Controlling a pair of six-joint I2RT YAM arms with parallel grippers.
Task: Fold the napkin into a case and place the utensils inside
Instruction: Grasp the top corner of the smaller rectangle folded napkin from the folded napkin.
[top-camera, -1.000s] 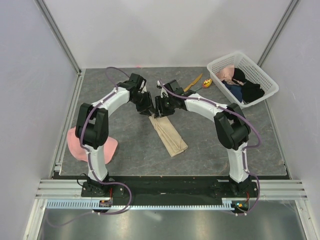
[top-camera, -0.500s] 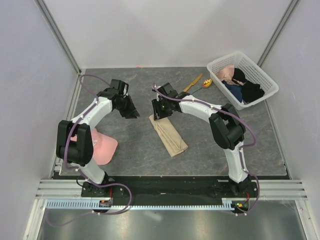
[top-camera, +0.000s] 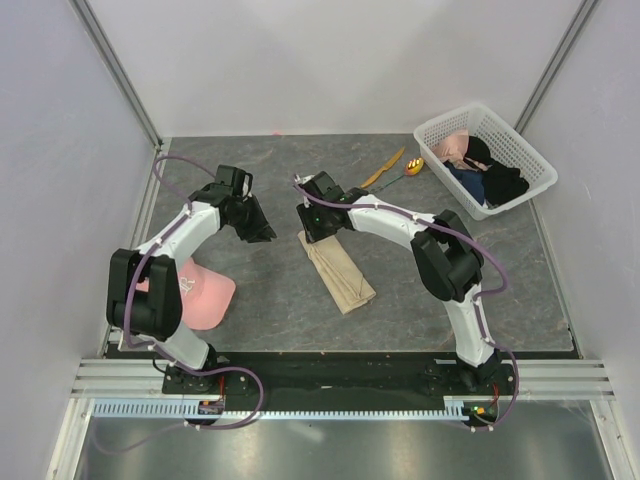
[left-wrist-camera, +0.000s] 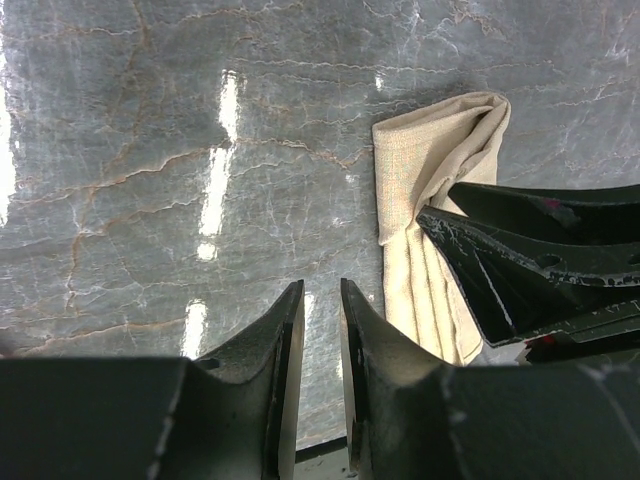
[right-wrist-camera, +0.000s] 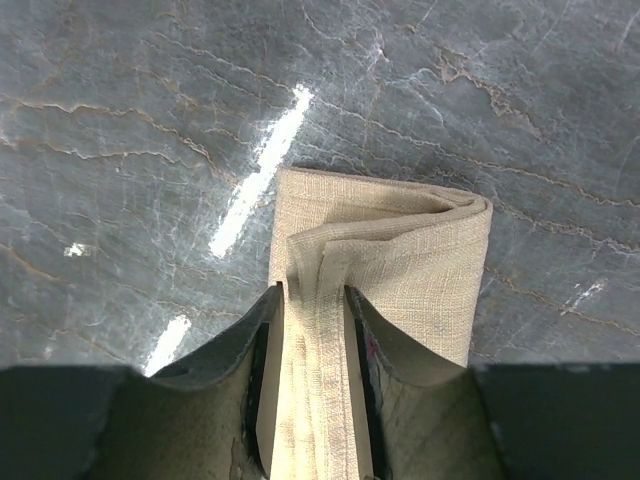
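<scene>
- Now the right claw (right-wrist-camera: 313, 292) is part open around a raised fold at the far end of the napkin (right-wrist-camera: 420, 260), its fingers on either side of the cloth.
- Left claw (left-wrist-camera: 322, 290): narrowed to a slit and gripping nothing, over bare counter (left-wrist-camera: 150, 150) beside the napkin.
- A second ago both claws met at that far end. Since then the left arm has swung off leftward, while the right has stayed and narrowed. The napkin, a long folded strip mid-counter, has not shifted. One claw seems to be finishing the fold, and loading looks not yet begun.
- Only the top view shows the knife (top-camera: 387, 165) and spoon (top-camera: 413, 166), lying beyond the napkin near the basket (top-camera: 436, 155).
- Only the wrist views show the stacked layers and the fingers at them, which the arm hides from above.
</scene>
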